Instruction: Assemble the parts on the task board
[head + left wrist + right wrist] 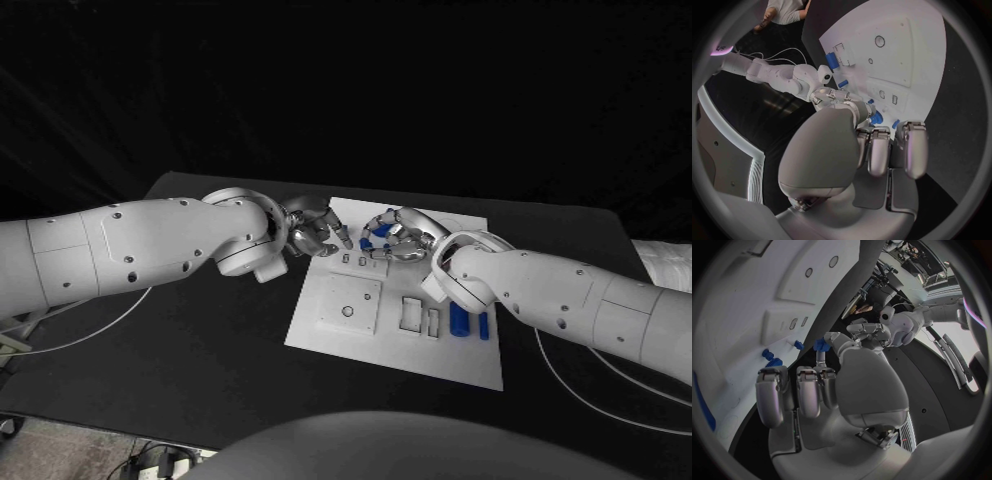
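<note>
the left hand (315, 228) hovered at the white task board's (346, 330) upper left edge, fingers curled, holding nothing visible. centre frame, the right hand (392, 236) pinched a small blue part (379, 231); two blue bars (469, 321) lay lower right.

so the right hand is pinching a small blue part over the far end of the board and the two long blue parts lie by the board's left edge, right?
Not quite. The two long blue parts lie by the task board's right edge, as the head view shows. The right hand does pinch a small blue part over the far end.
</note>
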Robot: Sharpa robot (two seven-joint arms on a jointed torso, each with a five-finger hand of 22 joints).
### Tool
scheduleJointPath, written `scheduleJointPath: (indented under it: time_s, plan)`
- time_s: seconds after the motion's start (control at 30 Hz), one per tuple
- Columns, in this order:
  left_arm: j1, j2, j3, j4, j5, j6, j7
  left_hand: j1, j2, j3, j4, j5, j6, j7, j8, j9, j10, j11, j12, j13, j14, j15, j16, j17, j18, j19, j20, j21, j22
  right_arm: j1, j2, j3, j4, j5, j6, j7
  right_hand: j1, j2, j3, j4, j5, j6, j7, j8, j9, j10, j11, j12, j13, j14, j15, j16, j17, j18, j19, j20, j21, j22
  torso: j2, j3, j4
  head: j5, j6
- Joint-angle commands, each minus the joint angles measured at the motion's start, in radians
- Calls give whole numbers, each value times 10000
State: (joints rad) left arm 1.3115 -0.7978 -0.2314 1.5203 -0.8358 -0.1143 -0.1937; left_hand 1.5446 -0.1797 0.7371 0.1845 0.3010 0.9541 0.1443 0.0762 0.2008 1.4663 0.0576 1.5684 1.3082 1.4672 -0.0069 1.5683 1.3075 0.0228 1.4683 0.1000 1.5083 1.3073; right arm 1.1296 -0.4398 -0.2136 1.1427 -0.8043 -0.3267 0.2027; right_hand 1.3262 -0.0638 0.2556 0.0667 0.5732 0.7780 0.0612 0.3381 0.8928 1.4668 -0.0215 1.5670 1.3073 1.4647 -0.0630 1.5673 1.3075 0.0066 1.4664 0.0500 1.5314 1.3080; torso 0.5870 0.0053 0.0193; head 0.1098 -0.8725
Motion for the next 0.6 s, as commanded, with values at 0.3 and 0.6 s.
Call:
scheduleJointPath:
  time_s: [0.3,0.6]
  plan:
    - [-62,472,8,-378,-435,452,-97,-272,101,155,-132,14,-199,79,-83,-117,1045,76,24,2626,1036,104,25,2633,-20,591,85,-163,2361,-6,35,1,74,0,173,158,-19,-14,46,78,-128,-50,35,-64,-75,1040,52,38,2635,1061,32,34,2633,82,602,34,-72,2433,1,-6,-8,-98,-1]
    - [-86,630,8,-487,-465,512,-47,-373,166,149,-231,17,-320,111,-98,-189,1045,106,24,2626,1036,130,25,2633,-10,566,107,-201,2347,-6,60,1,72,-85,336,38,-23,-26,61,100,-218,-71,59,-118,-163,1040,69,38,2635,1061,44,34,2633,85,592,45,-82,2429,-7,-1,8,-95,-1]
